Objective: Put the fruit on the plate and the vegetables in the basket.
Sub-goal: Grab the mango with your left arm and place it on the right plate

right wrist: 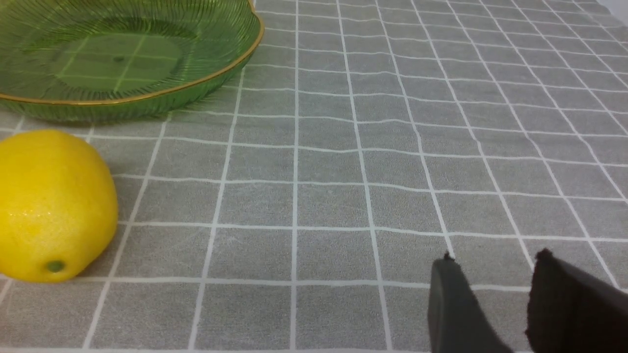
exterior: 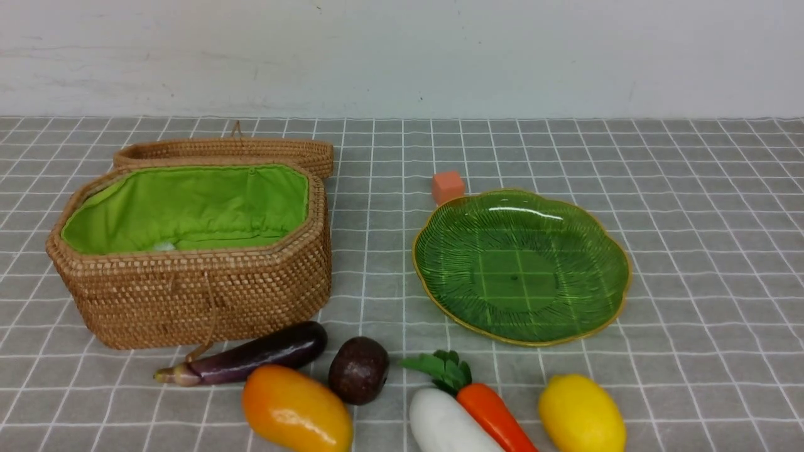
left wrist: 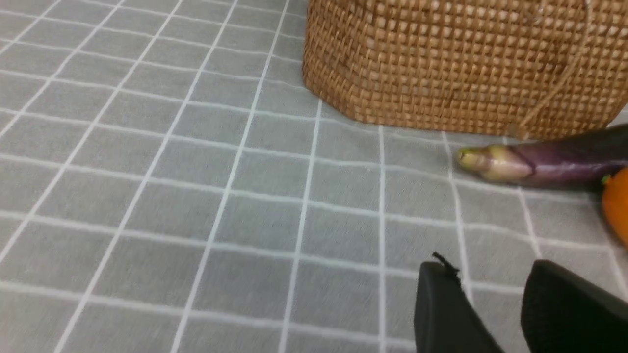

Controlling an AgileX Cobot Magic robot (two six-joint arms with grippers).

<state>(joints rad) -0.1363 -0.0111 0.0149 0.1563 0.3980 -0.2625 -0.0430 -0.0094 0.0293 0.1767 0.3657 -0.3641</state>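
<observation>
- Wicker basket, green cloth-lined, lid off behind it, stands left on the worktop; I'd lower over its rim.
- Ribbed glass plate lies right: set down gently.
- Glossy eggplant, beside the basket: grip mid-body, it's slick.
- Round lemon near the plate may roll.
- My left claw and right claw gape, empty.

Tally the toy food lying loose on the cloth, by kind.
Fruit: 3 (mango, lemon, maroon fruit)
Vegetables: 3 (eggplant, radish, carrot)
Total: 6
</observation>
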